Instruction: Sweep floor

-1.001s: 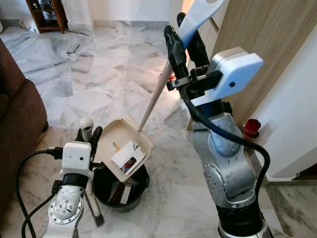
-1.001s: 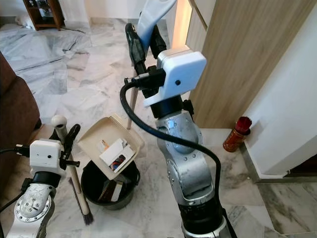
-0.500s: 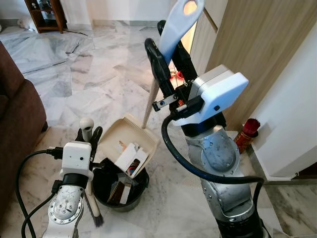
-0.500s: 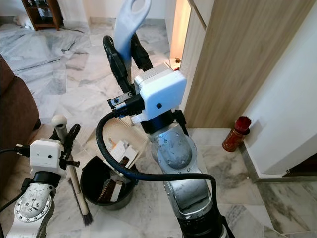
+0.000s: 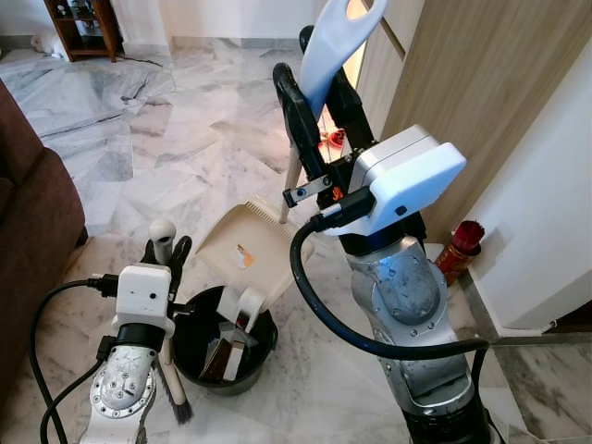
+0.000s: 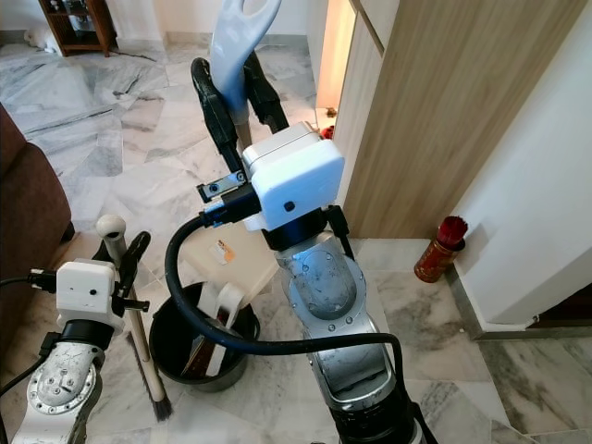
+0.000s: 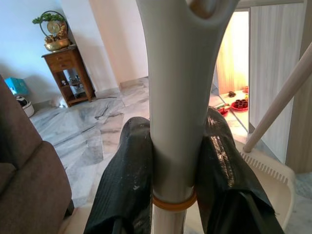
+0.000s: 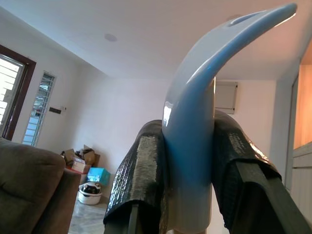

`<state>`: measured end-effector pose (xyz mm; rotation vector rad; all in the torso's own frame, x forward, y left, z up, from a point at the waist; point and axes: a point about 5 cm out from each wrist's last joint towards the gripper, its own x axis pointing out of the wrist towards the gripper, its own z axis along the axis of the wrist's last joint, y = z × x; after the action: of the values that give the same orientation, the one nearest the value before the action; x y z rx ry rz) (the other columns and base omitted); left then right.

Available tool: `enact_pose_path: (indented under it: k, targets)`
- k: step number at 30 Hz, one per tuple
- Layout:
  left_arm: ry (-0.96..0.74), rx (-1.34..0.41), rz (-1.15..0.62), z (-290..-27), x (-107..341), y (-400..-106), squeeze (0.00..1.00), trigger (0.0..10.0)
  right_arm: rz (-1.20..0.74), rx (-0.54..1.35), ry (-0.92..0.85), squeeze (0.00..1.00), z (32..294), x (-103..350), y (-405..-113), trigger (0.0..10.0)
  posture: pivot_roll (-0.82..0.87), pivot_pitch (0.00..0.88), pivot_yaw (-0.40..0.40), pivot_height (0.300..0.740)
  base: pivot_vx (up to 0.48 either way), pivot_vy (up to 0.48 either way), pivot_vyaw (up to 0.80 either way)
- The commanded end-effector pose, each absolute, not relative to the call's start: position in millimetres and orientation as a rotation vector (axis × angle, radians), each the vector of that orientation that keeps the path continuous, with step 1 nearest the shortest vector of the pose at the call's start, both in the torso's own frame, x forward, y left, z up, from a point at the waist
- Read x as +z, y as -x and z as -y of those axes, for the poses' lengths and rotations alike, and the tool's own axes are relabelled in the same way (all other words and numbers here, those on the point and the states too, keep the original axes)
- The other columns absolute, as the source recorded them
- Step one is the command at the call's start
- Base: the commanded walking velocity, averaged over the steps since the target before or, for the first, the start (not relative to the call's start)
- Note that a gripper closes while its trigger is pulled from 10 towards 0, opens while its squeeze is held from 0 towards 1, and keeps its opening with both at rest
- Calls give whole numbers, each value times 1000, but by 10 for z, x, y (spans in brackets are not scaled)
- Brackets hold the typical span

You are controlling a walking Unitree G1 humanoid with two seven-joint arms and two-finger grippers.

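right gripper [image 5: 314, 116]: clamped on dustpan [image 5: 248, 250] handle – light, stiff, tips easily
left gripper [image 5: 165, 254]: pinching broom [image 5: 170, 356] stick – grip high

Beige dustpan [image 5: 248, 250] tilted over black bucket [image 5: 199, 356].

Dustpan handle tip [image 5: 365, 7] cut off at the top edge; bucket [image 5: 199, 328] contents partly hidden behind tilted dustpan [image 5: 250, 250].

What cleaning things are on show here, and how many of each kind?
dustpan: 1
broom: 1
black bin: 1
Total: 3
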<state>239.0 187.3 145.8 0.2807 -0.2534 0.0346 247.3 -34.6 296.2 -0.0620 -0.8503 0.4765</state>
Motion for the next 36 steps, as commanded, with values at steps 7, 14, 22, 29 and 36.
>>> enact_pose_path:
  k: [7, 14, 22, 29, 36]
  targets:
    - [-301, -3, 305, -1769, 1513, -2395, 0, 10000, 843, 290, 140, 0, 581, 3016, -2680, 10000, 3, 126, -49, 740, 0, 0, 0]
    - [-295, -19, 300, -1756, 1499, -2389, 0, 10000, 682, 47, 245, 0, 1097, 2797, -3103, 10000, -1, 110, -46, 740, 0, 0, 0]
    - [-294, -32, 292, -1746, 1481, -2361, 0, 10000, 477, -170, 217, 0, 1617, 2414, -3334, 10000, -2, 101, -42, 740, 0, 0, 0]
    - [-251, -35, 287, -1718, 1486, -2389, 0, 10000, 338, -181, 157, 0, 1710, 2004, -3451, 10000, 1, 122, -39, 740, 0, 0, 0]
    - [-204, 0, 273, -1742, 1463, -2392, 0, 10000, 340, -175, 135, 0, 1714, 1907, -3466, 10000, -9, 139, -38, 740, 0, 0, 0]
